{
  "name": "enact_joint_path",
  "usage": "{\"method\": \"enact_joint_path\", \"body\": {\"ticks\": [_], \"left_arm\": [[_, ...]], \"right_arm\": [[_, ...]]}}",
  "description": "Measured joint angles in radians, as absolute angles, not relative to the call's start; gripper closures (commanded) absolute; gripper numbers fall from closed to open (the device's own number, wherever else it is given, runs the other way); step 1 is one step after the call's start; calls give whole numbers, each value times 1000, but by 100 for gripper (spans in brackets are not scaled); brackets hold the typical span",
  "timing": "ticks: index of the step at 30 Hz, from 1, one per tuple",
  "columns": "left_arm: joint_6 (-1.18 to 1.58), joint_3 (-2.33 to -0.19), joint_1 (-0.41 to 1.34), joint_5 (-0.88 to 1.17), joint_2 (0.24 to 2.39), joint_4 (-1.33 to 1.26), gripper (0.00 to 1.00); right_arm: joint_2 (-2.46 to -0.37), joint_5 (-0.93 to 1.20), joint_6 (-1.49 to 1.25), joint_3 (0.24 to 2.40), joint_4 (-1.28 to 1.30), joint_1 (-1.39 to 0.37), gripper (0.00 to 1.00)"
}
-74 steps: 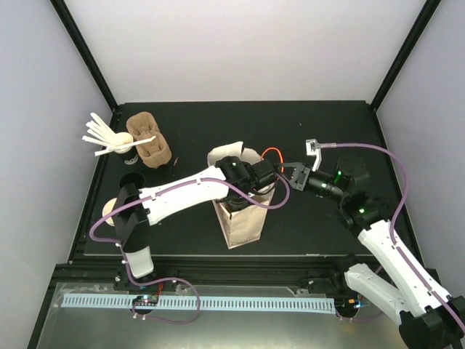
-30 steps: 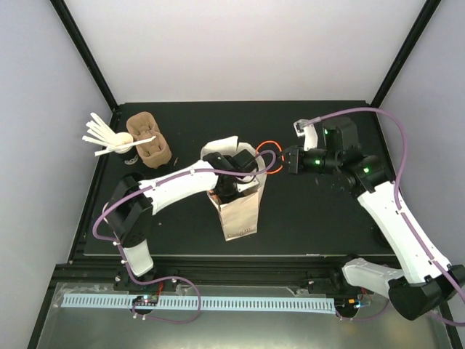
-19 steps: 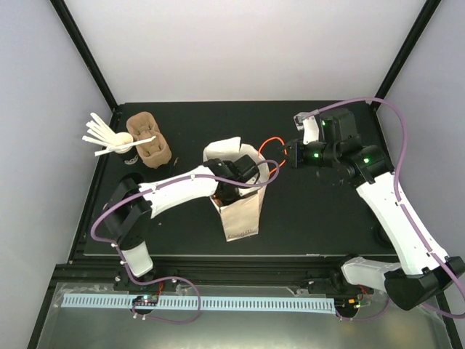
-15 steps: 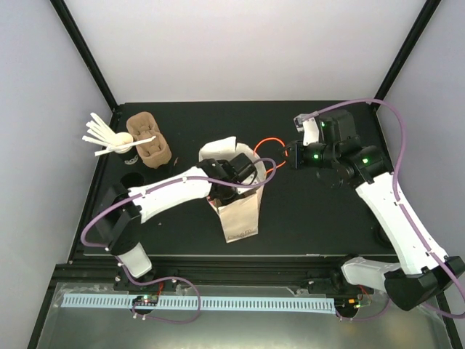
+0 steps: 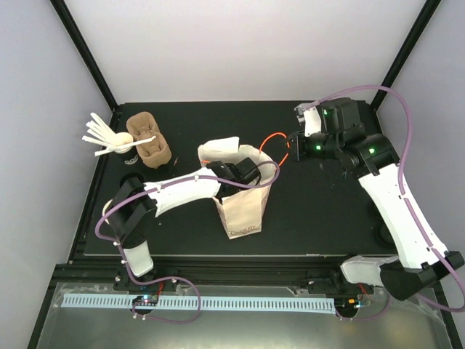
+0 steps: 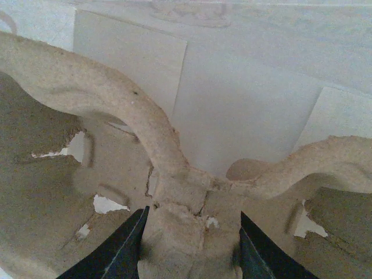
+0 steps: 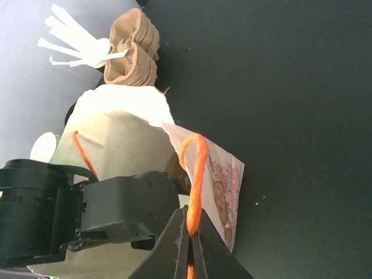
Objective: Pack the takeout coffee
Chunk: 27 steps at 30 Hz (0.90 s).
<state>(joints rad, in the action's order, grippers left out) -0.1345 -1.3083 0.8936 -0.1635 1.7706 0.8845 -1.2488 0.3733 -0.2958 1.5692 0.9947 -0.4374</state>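
Observation:
A light paper bag point(image 5: 245, 207) with orange cord handles stands mid-table. My left gripper point(image 6: 193, 214) is down inside it, its fingers either side of the centre post of a brown pulp cup carrier point(image 6: 174, 174); from above only its wrist point(image 5: 243, 174) shows at the bag's mouth. My right gripper point(image 7: 190, 228) is shut on one orange handle point(image 7: 195, 174) and holds it up to the right of the bag point(image 5: 275, 145). One black lidded cup point(image 5: 131, 179) stands at the left; a tan-rimmed cup point(image 5: 109, 209) is mostly hidden behind my left arm.
A stack of brown pulp carriers point(image 5: 149, 147) stands at the back left, also in the right wrist view point(image 7: 135, 52). Beside it is the lidless cup of white stirrer sticks point(image 5: 109, 138). The black table edge point(image 5: 218, 251) runs in front of the bag.
My right gripper has risen and moved back-right with the orange handle, opening the bag's mouth. My left gripper has gone further into the bag; the bag has shifted slightly.

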Motion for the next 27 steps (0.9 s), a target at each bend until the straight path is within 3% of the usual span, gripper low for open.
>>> {"method": "enact_joint_path", "body": {"ticks": [13, 27], "left_arm": [[-134, -1331, 916, -117, 1811, 891, 64], [-112, -1336, 925, -41, 1900, 873, 59]], "right_arm": [[-1399, 376, -201, 1755, 1150, -437, 97], [-1328, 438, -178, 1577, 1060, -436, 98]]}}
